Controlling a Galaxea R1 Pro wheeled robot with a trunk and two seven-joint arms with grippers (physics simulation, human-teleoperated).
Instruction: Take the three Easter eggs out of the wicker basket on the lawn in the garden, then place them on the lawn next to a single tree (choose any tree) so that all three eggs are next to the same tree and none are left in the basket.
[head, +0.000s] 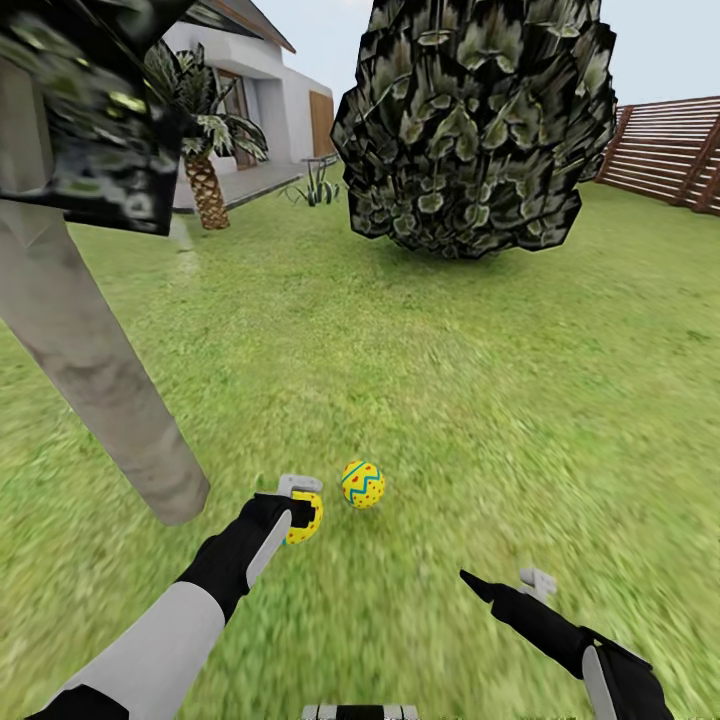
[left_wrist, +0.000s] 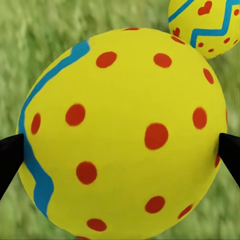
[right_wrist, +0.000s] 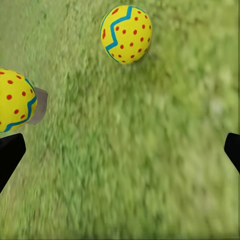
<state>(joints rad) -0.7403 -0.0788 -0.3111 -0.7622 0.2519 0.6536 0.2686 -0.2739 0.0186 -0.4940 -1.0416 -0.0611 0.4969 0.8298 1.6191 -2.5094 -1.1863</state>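
The left gripper (head: 303, 508) has its fingers clamped on a yellow Easter egg (left_wrist: 120, 135) with red dots and a blue zigzag, held low over the lawn (head: 450, 380). Its long axis I can't make out. Just beside it a second egg (head: 362, 484) lies on the grass, blue zigzags and red hearts on it, roughly upright. The pale grey tree trunk (head: 90, 380) leans close on the left. The right gripper (head: 505, 585) hangs apart with fingers spread, empty.
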